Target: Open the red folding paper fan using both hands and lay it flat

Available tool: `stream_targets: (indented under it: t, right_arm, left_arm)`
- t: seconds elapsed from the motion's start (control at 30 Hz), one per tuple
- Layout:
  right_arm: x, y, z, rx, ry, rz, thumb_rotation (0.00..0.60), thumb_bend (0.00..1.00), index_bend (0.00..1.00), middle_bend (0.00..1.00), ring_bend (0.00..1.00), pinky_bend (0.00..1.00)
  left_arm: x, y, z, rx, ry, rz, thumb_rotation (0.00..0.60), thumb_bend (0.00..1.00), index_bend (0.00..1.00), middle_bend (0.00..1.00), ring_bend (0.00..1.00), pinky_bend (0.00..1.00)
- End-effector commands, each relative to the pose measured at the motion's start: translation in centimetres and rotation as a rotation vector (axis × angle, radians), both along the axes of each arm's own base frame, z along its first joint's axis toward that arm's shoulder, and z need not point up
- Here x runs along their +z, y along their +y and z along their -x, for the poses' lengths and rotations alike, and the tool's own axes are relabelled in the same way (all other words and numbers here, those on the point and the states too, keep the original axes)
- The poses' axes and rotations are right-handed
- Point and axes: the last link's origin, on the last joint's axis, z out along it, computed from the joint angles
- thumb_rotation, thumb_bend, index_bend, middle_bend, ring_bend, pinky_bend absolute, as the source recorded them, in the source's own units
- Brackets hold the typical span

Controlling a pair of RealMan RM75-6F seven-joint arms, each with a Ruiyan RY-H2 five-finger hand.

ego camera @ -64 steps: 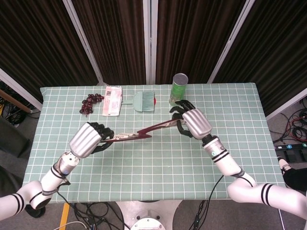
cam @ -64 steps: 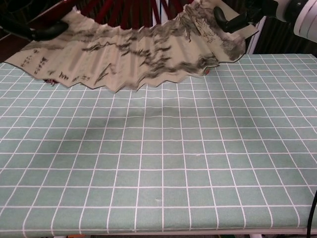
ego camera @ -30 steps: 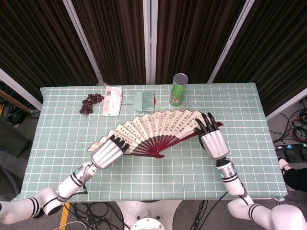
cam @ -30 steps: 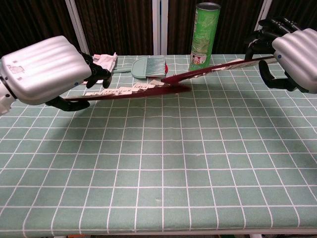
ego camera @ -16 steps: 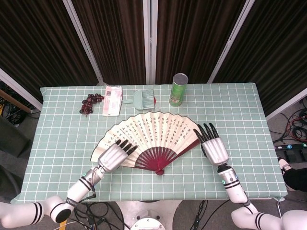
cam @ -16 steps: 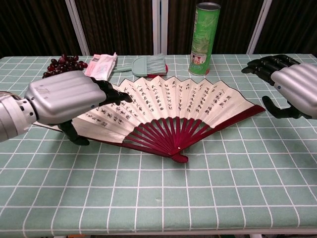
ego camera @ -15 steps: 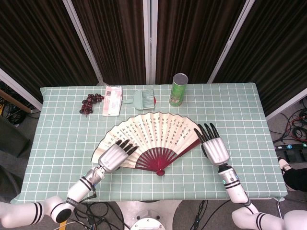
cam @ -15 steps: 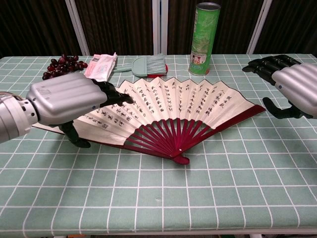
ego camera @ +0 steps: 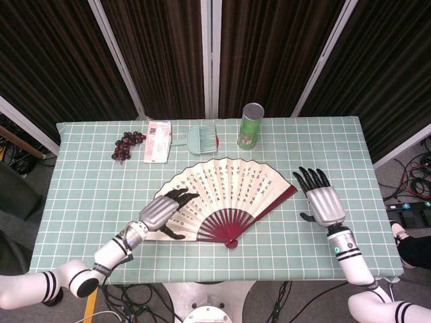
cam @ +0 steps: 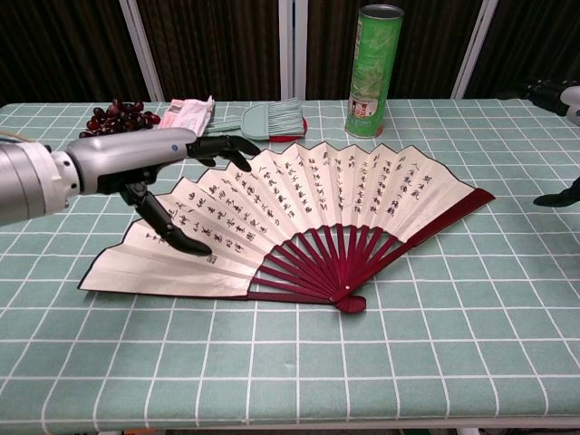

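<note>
The red folding fan (ego camera: 222,195) lies spread open and flat on the green checked table, cream leaf with black writing (cam: 299,204), red ribs meeting at the pivot (cam: 349,302) toward me. My left hand (ego camera: 161,212) reaches over the fan's left part with fingers stretched apart (cam: 217,145); its thumb tip is above the paper (cam: 186,243). It holds nothing. My right hand (ego camera: 322,202) is flat with fingers spread, above the table right of the fan's red end rib and apart from it. The chest view shows only its edge (cam: 566,95).
Along the far side stand a green tube can (ego camera: 252,125) (cam: 376,59), a pale green brush (ego camera: 202,141) (cam: 272,120), a pink-white packet (ego camera: 158,140) (cam: 188,118) and a bunch of dark grapes (ego camera: 126,145) (cam: 113,118).
The fan, held up edge-on earlier, now lies flat and has slid slightly right. My right hand has drawn away to the right. My left hand has flattened, its fingers stretched out over the leaf.
</note>
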Motion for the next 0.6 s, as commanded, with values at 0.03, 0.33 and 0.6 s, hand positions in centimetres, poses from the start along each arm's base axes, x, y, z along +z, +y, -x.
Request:
stream_targets:
  t: [0.03,0.33,0.6]
  right_arm:
    - [2.0,0.4,0.5,-0.018,-0.082,0.017,0.6,0.06,0.0,0.01,0.0,0.0]
    - [8.2,3.8,4.6,-0.052,-0.257,0.07,0.6,0.33,0.05,0.08,0.0,0.0]
    - [11.1,8.6,7.6,-0.146,-0.269,0.165,0.6,0.29,0.05,0.09,0.0,0.0]
  left_arm:
    - [4.5,2.3,3.1,0.001,-0.006,-0.144,0.6,0.0,0.01,0.11,0.03,0.11]
    - [13.9,-2.3,14.6,0.299,0.234,-0.616,0.6,0.0,0.08,0.13,0.06,0.11]
    - [17.0,-10.8,19.3,0.436,0.387,-0.771,0.6,0.0,0.11,0.15,0.06,0.11]
